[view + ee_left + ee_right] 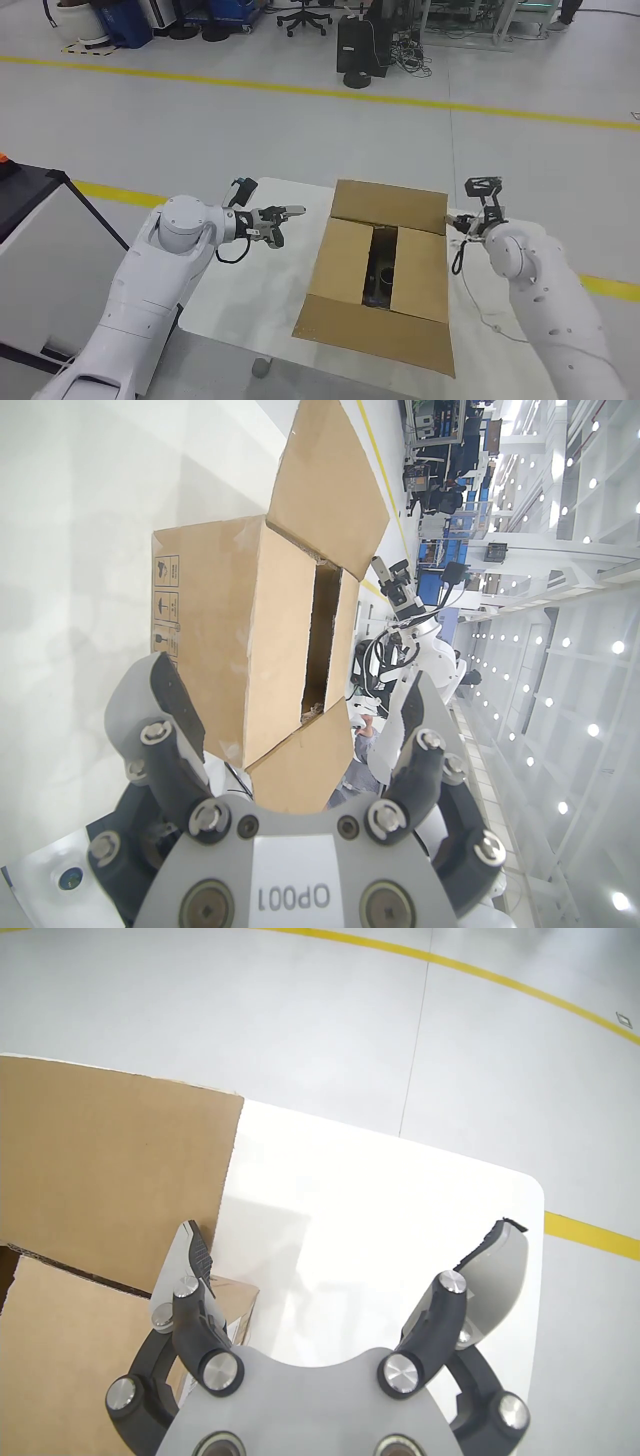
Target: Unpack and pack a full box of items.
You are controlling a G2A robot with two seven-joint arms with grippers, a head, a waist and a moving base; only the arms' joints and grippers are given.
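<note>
Your left gripper [290, 672] sits closest, its two fingers spread wide with nothing between them. It hangs over the white table [245, 300], near the left side of the cardboard box [210, 625] but apart from it.

You have one box, one table and two grippers to count. Your right gripper [350, 1228] is also spread wide and holds nothing. It is at the box's far right corner, with one finger [197, 1253] just beside a flap edge. You cannot tell whether it touches.

Beyond the table you see grey floor crossed by a yellow line [300, 90], and a black stand [30, 195] off to the left.

Four flaps top the brown box, which stands in the middle of the table. Two side flaps [340, 262] fold inward and cover most of the opening. A far flap [390, 205] tilts back, and a near flap [375, 335] spreads toward you. Through the narrow gap [380, 250] between the side flaps, you glimpse dark contents [385, 274] you cannot make out.
</note>
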